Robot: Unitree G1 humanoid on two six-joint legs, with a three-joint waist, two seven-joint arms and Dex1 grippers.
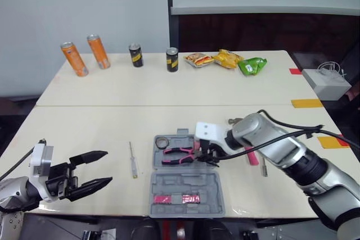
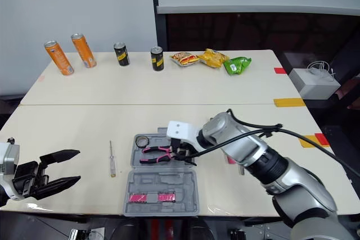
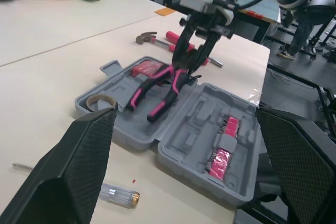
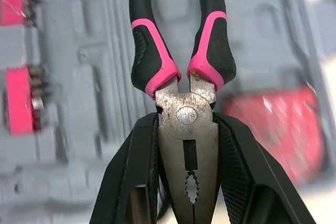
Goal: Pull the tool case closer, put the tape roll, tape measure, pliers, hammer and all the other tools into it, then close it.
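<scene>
A grey tool case [image 1: 185, 189] lies open near the table's front edge, a tape roll [image 1: 162, 142] in its far left corner. My right gripper [image 1: 203, 157] is shut on the metal head of the pink-and-black pliers [image 4: 181, 72], holding them low over the case's rear half, handles pointing left. A pink-handled hammer [image 3: 157, 38] lies on the table behind the right arm. A screwdriver [image 1: 133, 161] lies left of the case. My left gripper [image 1: 97, 168] hovers open at the front left, nothing between its fingers.
Several drink cans [image 1: 98, 51] and snack packets [image 1: 228, 58] line the far table. A white box [image 1: 326, 82] sits at the far right, and coloured tape marks [image 1: 306, 103] dot the right edge. A seam [image 1: 169, 105] divides the two tables.
</scene>
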